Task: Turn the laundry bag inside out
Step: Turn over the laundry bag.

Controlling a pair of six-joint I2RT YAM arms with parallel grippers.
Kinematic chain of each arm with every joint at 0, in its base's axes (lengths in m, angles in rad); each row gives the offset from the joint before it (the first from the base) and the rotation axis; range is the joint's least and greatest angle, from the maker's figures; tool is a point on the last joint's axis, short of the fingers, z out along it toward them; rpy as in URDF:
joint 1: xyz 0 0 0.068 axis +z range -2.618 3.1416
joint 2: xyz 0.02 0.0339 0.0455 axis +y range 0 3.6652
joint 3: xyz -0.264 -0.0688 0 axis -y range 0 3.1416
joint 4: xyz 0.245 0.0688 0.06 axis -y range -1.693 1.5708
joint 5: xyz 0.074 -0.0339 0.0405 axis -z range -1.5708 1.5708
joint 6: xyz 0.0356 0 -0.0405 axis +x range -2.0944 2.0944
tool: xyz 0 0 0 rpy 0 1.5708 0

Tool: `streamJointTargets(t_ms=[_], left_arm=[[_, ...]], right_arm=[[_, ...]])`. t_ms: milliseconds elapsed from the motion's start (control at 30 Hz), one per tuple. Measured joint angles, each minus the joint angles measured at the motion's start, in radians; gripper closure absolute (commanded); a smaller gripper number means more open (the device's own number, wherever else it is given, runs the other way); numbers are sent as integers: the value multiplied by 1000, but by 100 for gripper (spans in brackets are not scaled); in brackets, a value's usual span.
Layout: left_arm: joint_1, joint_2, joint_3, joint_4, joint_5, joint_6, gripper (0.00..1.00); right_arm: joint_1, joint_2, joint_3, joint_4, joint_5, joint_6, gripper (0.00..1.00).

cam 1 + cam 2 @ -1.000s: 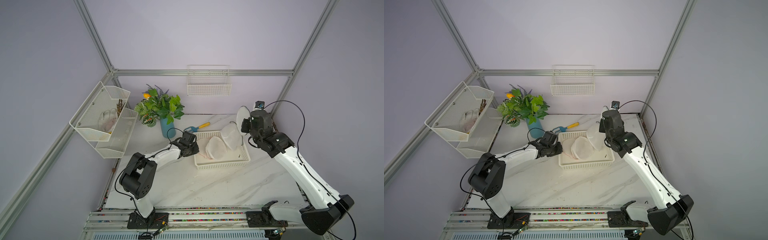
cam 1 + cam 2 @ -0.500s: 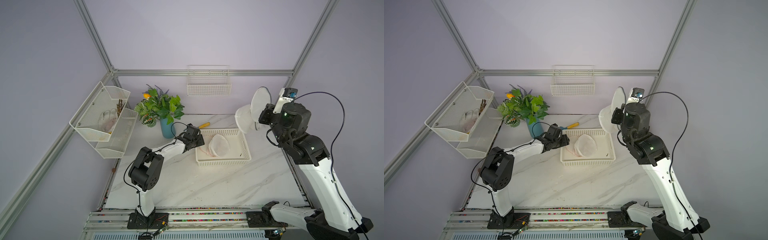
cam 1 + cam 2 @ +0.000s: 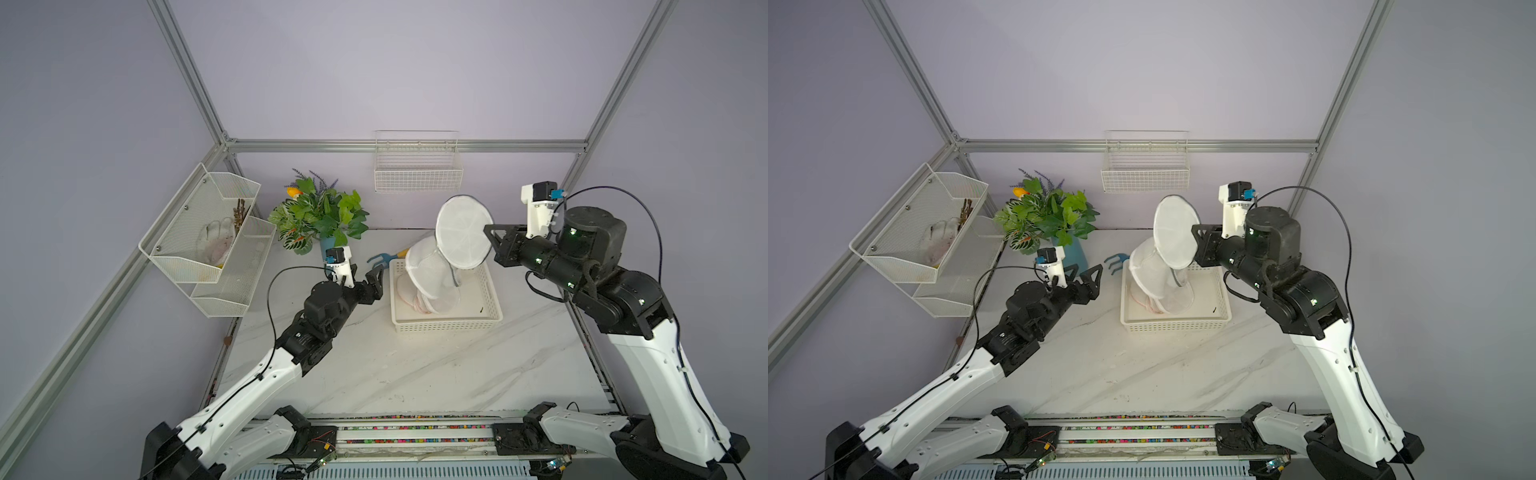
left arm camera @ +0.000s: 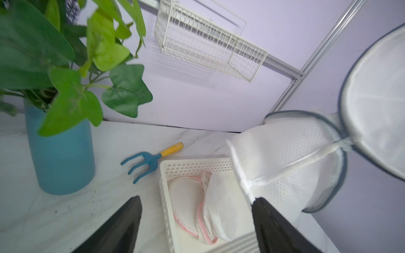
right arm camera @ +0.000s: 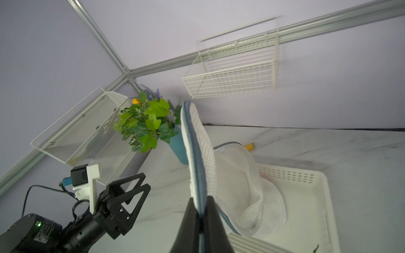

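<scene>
— 2 arms are up on my screens, over the white marble-look tabletop point(image 3: 415, 365). Where shall I start?

— Big things first, then work down.

— On the side wall by my left arm hangs a white 2-tier mesh rack point(image 3: 178, 232), and on the back wall a white wire basket point(image 3: 417, 180). On the table sits a white perforated plastic basket point(image 3: 446, 326). A leafy green plant in a blue vase point(image 3: 320, 212) stands near its far corner.

— And the bag?

— The white mesh laundry bag with grey-blue trim point(image 3: 430, 272) hangs over that plastic basket, its lower end in the air above it and its round flap point(image 3: 461, 230) lifted highest. My right gripper point(image 5: 200, 200) is pressed together on the flap's trimmed rim, pinching it edge-on.

— Left side?

— My left gripper point(image 3: 1084, 275) has its fingers spread wide with nothing between them, just beside the plastic basket. In both top views it stands apart from the bag. In the left wrist view a white seam lines up with 1 fingertip point(image 4: 260, 206), and I cannot tell whether they touch.

— Anything smaller?

— White pads with pink edging point(image 4: 186, 206) lie in the plastic basket under the bag. A small blue garden fork with a yellow handle point(image 4: 149, 158) lies on the table between vase and basket.
</scene>
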Motion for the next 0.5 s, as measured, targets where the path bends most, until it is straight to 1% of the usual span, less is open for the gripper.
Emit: streamJointTargets(t_ms=[133,267,400,500], left_arm=[[0,-198,5,-148,-74,11,17],[0,-343,55,-367,-196,-53,17],[0,-396,141,-607,-303,-176,17],[0,-390,188,-763,-335,-262,17]], right_arm=[[103,31,-31,41,-58,50,100],[218,61,-68,85,-68,65,100],[314,95,-119,133,-37,64,100],[364,121,-157,170,-6,57,100]])
